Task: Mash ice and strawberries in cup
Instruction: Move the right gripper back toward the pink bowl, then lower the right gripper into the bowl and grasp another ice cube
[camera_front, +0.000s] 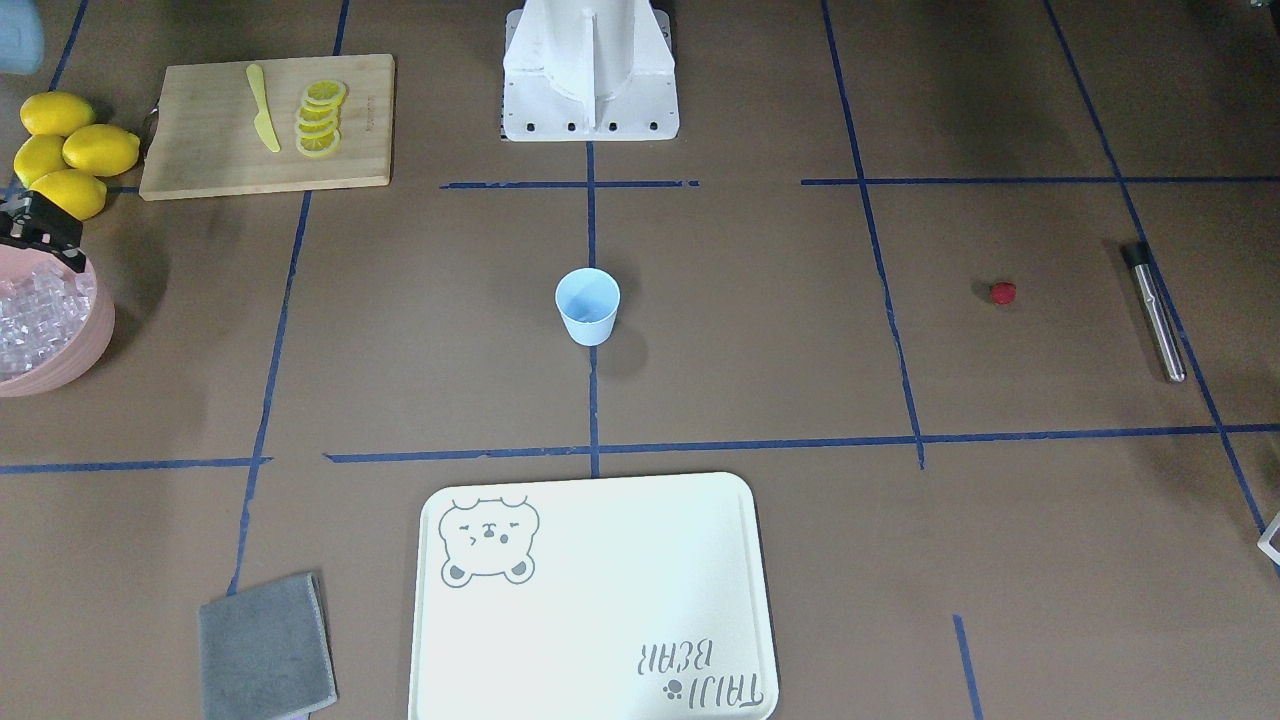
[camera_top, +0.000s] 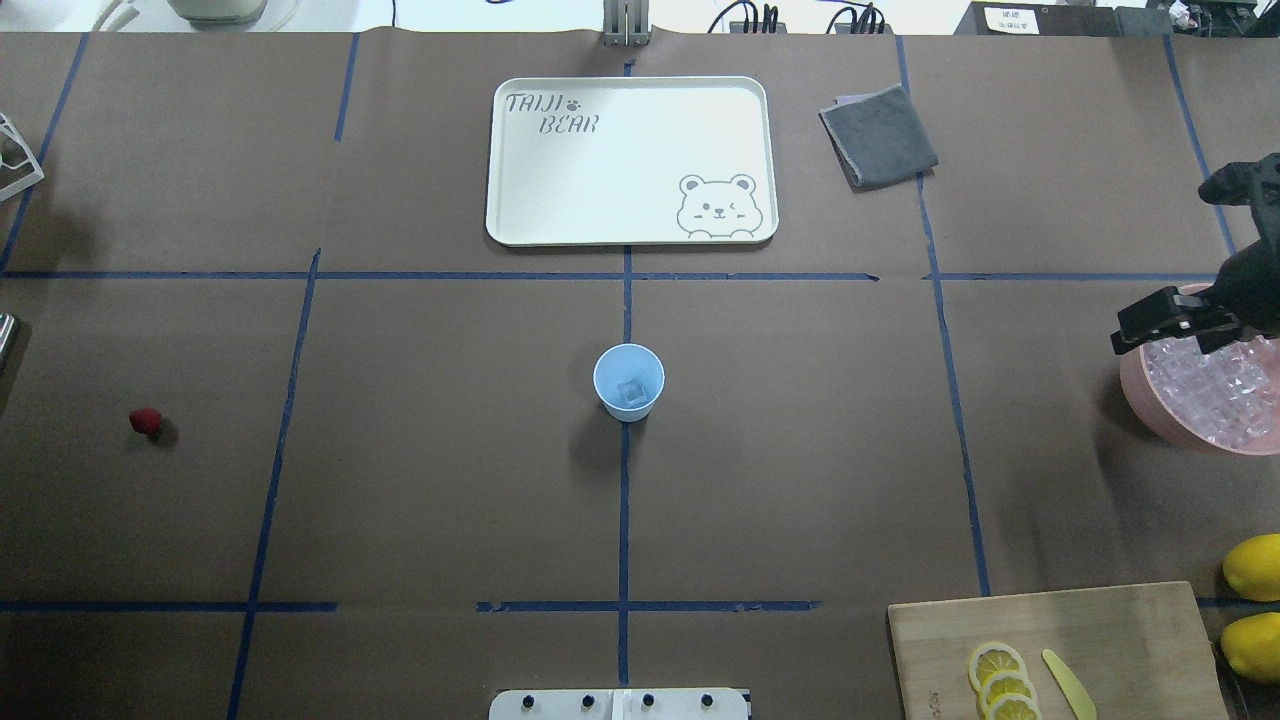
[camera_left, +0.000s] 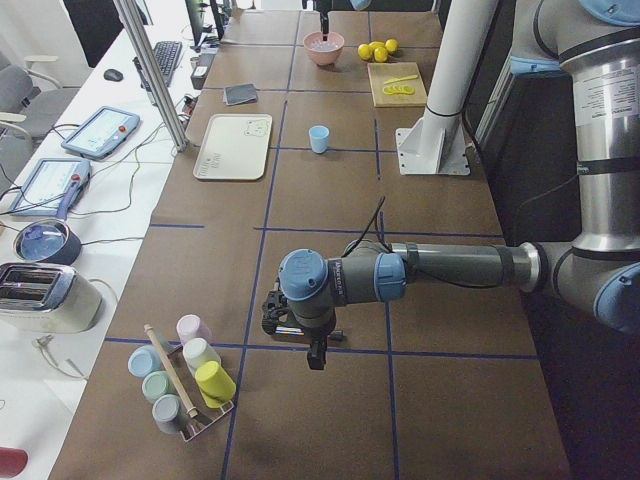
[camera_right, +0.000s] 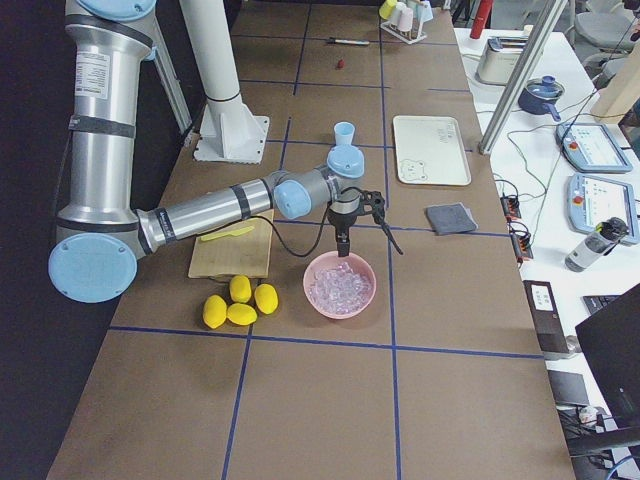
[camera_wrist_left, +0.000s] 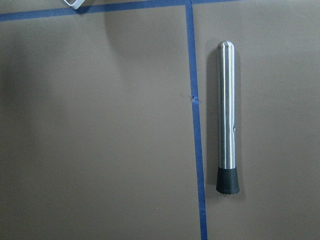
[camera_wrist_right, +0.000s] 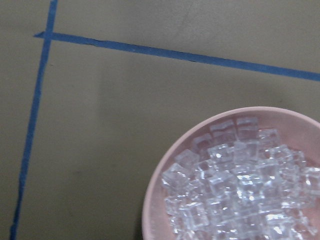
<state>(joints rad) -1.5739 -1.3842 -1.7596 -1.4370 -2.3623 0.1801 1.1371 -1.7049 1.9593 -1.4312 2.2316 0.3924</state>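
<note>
Hanging over the bowl's (camera_wrist_right: 150, 210) rim on the cup's side, the right gripper (camera_right: 340, 250) is pointed down at the ice (camera_wrist_right: 240, 195) heaped inside. Its jaws are apart. The cup (camera_top: 628, 380) is stood upright at the centre of the worktop (camera_top: 450, 450), well apart from that gripper, and one cube (camera_top: 631, 392) is seen in it. The strawberry (camera_top: 146, 422) is found on the worktop well off on the cup's other side, near a steel muddler (camera_wrist_left: 227, 117). The left gripper (camera_left: 315, 355) is held above the worktop by the muddler, and whether its jaws are apart cannot be told.
</note>
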